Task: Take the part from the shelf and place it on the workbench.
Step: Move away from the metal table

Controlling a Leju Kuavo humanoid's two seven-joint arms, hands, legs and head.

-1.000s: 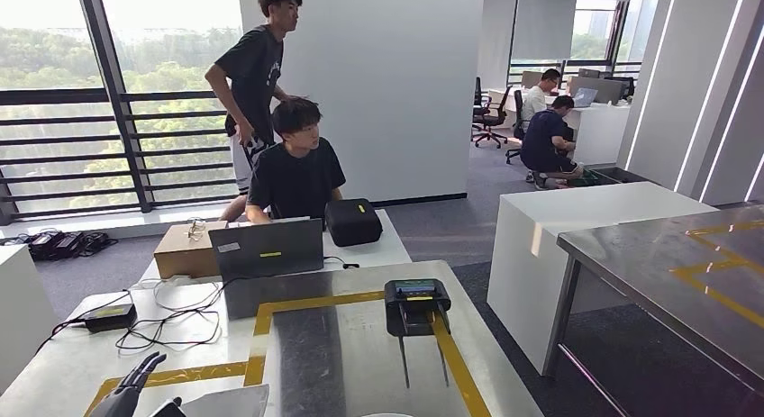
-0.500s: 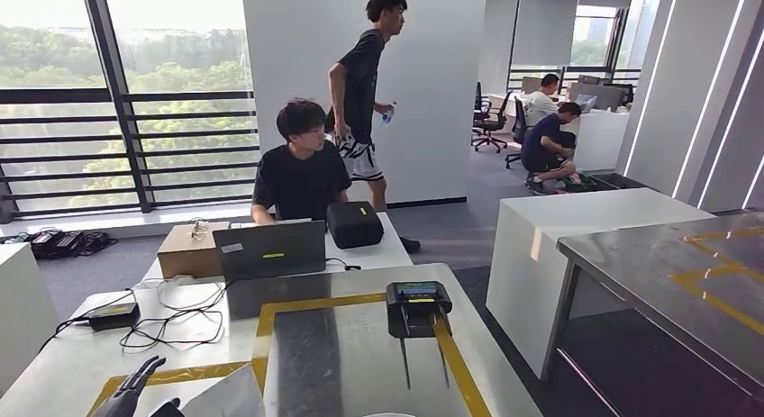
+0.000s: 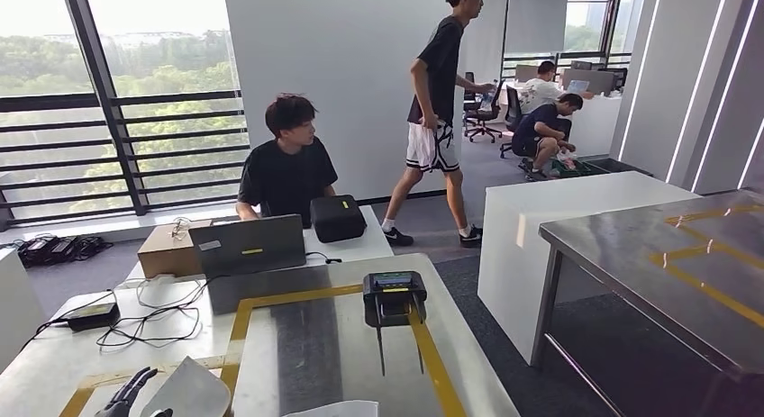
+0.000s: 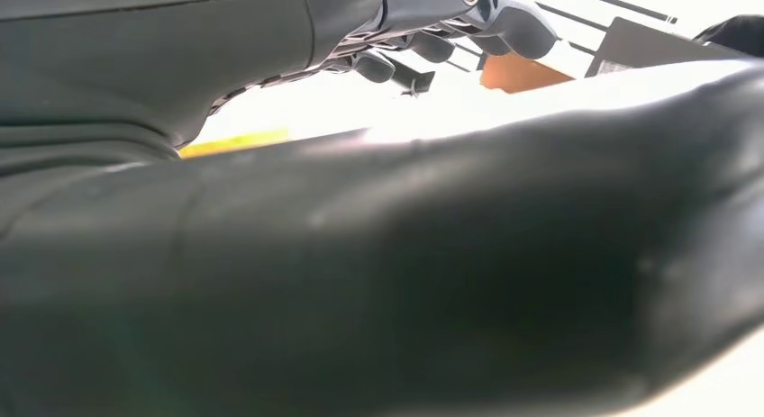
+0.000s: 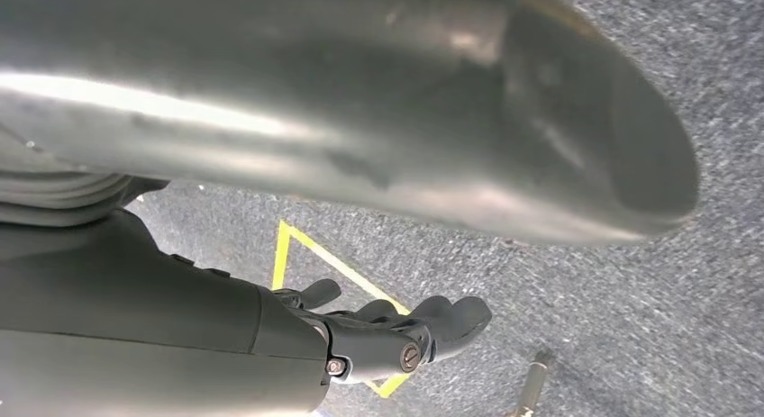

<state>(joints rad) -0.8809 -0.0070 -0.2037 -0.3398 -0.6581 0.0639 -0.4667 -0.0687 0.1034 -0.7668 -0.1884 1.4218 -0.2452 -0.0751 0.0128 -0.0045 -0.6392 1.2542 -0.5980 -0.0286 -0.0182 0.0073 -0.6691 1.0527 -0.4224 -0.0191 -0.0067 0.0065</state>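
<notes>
Two hands are to be accounted for, and they stand in like condition, both empty.

Head view: the left hand [image 3: 126,399] sits at the lower edge of the picture, dark fingers extended, over the near corner of the steel worktop [image 3: 306,345] with its yellow tape border. Touching it is the part [image 3: 185,392], a pale grey curved plate, raised on edge and tilted. On the worktop beyond stand a black device [image 3: 394,297] on thin legs, a laptop [image 3: 248,246], a brown box [image 3: 165,252] and a black case [image 3: 338,218]. A seated person [image 3: 286,169] faces the laptop; another person [image 3: 439,111] walks past behind. A second steel bench [image 3: 685,264] stands well apart on the right.

Left wrist view: the hand's own thumb lies close across the lens as a dark curved mass, with the hand's fingers [image 4: 432,43] lying along its far edge. Judgement: this hand is open and holds nothing.

Right wrist view: the right hand [image 5: 396,331] hangs above grey carpet with a yellow floor mark [image 5: 297,246], fingers loosely curled inward, holding nothing. The hand's own thumb crosses above it.

Assessment: the carrying step is not yet in hand; the part is over the worktop but is in neither hand's grip. The next move calls for getting hold of the part first.
</notes>
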